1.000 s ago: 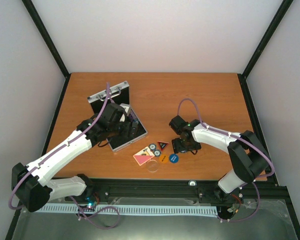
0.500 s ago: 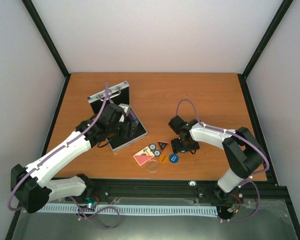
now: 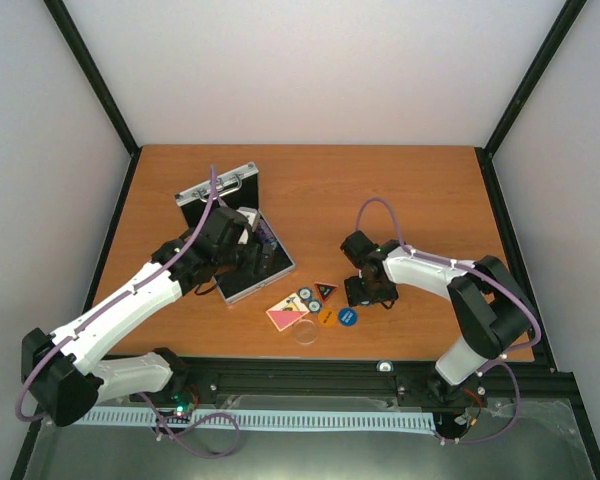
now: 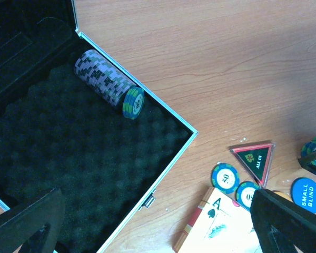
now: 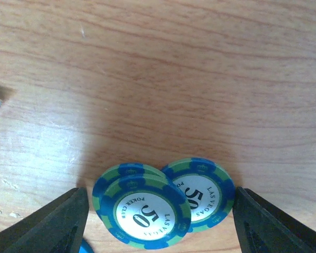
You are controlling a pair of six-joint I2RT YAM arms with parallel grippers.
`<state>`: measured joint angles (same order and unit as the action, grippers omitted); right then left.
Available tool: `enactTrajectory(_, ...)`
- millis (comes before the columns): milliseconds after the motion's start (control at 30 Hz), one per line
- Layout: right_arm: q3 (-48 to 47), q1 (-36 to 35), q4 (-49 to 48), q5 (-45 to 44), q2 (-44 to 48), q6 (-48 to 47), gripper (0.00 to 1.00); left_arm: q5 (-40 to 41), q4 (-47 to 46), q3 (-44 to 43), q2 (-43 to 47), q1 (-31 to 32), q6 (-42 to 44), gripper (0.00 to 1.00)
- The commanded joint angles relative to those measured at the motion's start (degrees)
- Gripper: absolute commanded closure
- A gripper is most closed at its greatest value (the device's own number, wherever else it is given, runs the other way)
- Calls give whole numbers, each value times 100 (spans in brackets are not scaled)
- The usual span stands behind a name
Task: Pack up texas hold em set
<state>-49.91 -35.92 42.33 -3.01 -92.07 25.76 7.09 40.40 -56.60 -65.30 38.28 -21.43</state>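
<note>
The case (image 4: 79,158) lies open on the left of the table (image 3: 430,200), its lid (image 3: 220,187) raised behind it. In its foam, one row of chips (image 4: 108,84) lies on edge along the rim. The left gripper (image 4: 157,211) hangs over the case, jaws wide and holding nothing. Just beside the case lie the deck (image 4: 216,224), triangle (image 4: 253,155), blue disc (image 4: 307,195), orange disc (image 3: 326,316) and clear disc (image 3: 306,331). The right gripper (image 5: 158,211) stands low over three overlapping chips (image 5: 145,213), fingers apart on either side; contact unclear
</note>
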Motion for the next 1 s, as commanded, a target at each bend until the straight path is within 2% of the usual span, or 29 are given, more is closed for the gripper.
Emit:
enactTrajectory(0, 160, 85, 123, -317, 63, 41, 25, 30, 21, -62, 45, 13, -127, 0)
enactTrajectory(33, 153, 88, 136, -342, 80, 59, 27, 24, 21, -62, 51, 8, -137, 0)
enactTrajectory(967, -82, 283, 111, -416, 107, -16, 34, 84, 30, -66, 87, 13, -142, 0)
